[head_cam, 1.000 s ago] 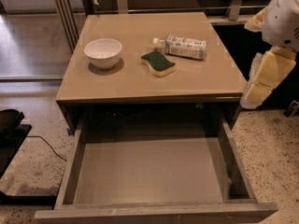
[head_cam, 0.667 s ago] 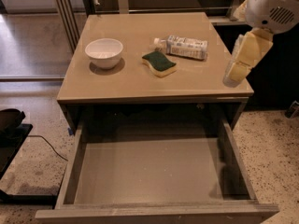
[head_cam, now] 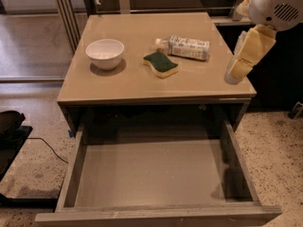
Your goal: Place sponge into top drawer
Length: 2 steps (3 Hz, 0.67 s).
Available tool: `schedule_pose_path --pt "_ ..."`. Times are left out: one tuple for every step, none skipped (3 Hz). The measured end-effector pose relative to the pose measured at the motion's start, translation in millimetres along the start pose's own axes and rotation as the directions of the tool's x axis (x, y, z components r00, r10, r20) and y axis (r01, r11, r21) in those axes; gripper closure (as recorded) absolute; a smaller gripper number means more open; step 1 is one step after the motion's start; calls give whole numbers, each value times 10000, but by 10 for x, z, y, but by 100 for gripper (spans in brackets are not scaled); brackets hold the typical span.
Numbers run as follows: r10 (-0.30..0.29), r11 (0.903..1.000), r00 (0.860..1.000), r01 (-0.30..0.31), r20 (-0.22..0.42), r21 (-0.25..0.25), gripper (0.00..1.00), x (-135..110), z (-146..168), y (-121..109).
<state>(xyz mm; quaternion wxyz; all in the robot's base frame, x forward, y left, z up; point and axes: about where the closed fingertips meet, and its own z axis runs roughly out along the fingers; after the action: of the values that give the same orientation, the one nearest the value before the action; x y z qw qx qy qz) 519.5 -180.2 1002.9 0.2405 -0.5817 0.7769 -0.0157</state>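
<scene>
1. The pincer (head_cam: 235,71) hangs at the right edge of the counter (head_cam: 137,30), near its front right corner. How far open it is cannot be told from this view. It is not in contact with the sponge (head_cam: 161,64).
2. Its yellowish pads slant down and to the left, so the tip sits lowest, over the counter's right rim. The tip hovers well above the surface.
3. The arm (head_cam: 274,6) enters from the upper right corner. Its white rounded housing sits above the pincer and further right, beyond the counter's edge.
4. The sponge lies flat on the counter, green side up, near the middle. It is to the left of the pincer and well apart from it.
5. A bottle (head_cam: 188,47) lies on its side just behind the sponge and to its right, between the sponge and the pincer's side of the counter.
6. A white bowl (head_cam: 105,53) stands upright to the left of the sponge, apart from it.
7. The drawer (head_cam: 156,174) stands pulled out beneath the counter's front edge, its flat grey bottom showing. It lies below and in front of the sponge, lower left of the pincer.
</scene>
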Motion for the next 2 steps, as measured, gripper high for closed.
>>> schedule_pose_path --pt "362 9993 9917 -354 1236 -90 0 -17 199 -86" --pt "1278 9918 9369 -1195 3254 -453 0 -211 446 -242"
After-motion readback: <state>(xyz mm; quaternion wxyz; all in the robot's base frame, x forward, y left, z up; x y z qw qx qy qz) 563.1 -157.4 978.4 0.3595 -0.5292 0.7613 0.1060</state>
